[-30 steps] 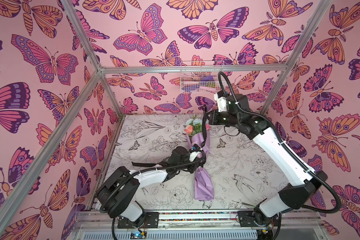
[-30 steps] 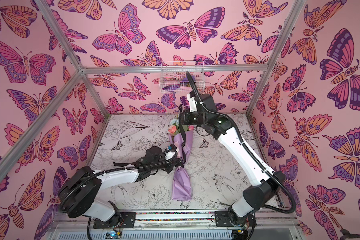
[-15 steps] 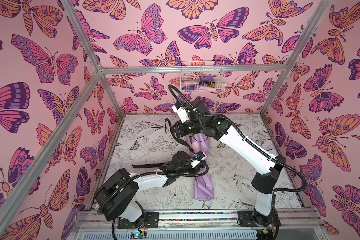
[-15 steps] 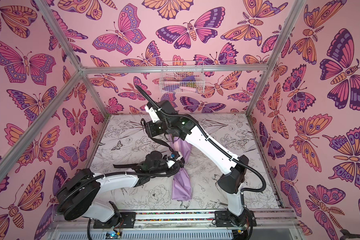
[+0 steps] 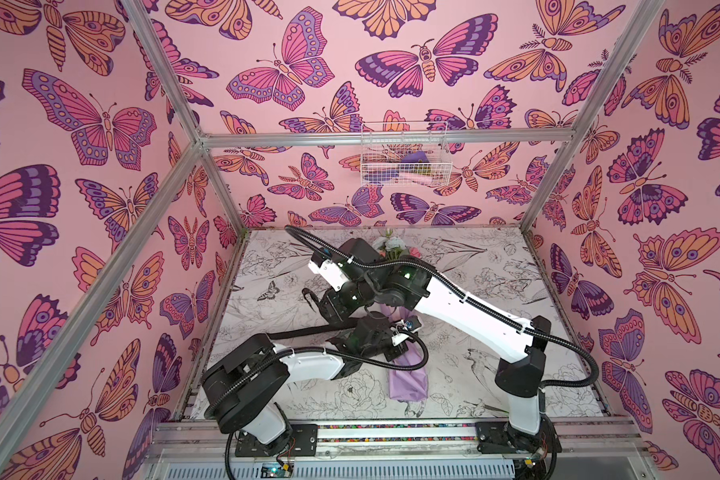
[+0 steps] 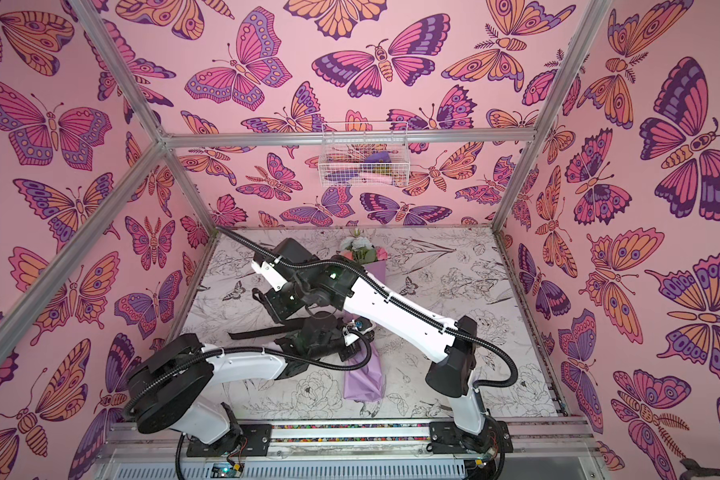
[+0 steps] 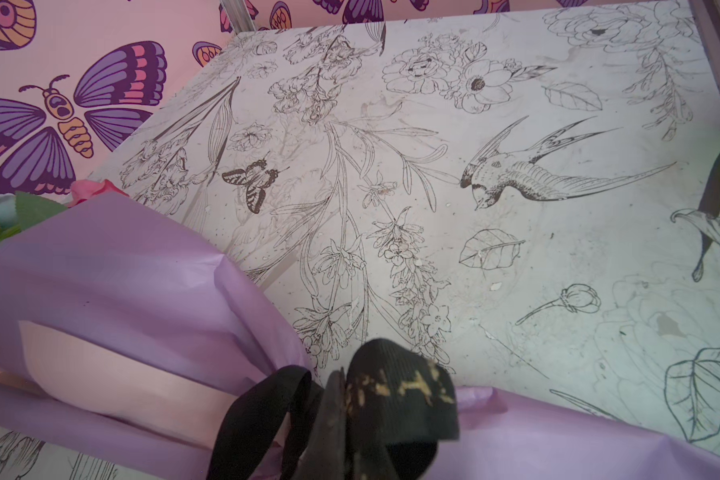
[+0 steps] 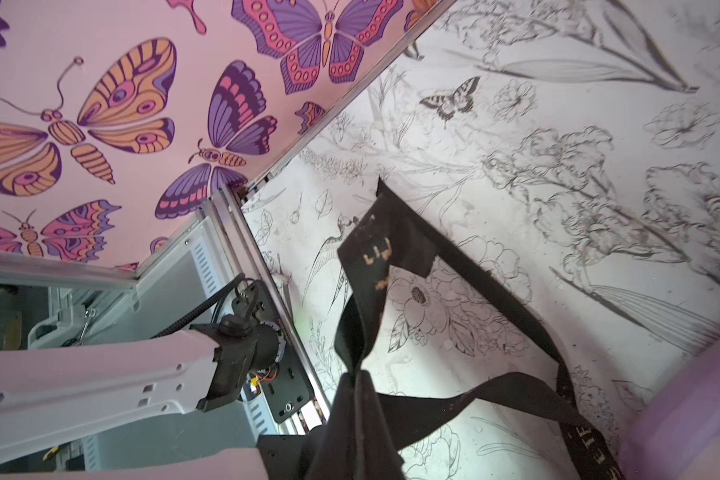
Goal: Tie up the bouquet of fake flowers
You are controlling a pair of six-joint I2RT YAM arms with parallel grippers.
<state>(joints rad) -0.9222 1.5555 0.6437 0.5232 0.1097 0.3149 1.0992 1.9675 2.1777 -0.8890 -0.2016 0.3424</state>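
The left gripper (image 7: 336,399) is pinched shut on the black ribbon (image 7: 395,395) right at the bouquet (image 7: 113,282); the right gripper (image 8: 357,386) clamps another stretch above the counter (image 8: 516,332).

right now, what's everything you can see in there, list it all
bouquet of fake flowers: one, lilac wrap with pink and pale blooms, lying mid-table
black ribbon: one, black with pale lettering, at the wrap, trailing over the table
wire basket: one, white, on the back wall
table: one, white with black line drawings
left gripper: one, black, shut on the black ribbon at the wrap
right gripper: one, black, shut on the black ribbon
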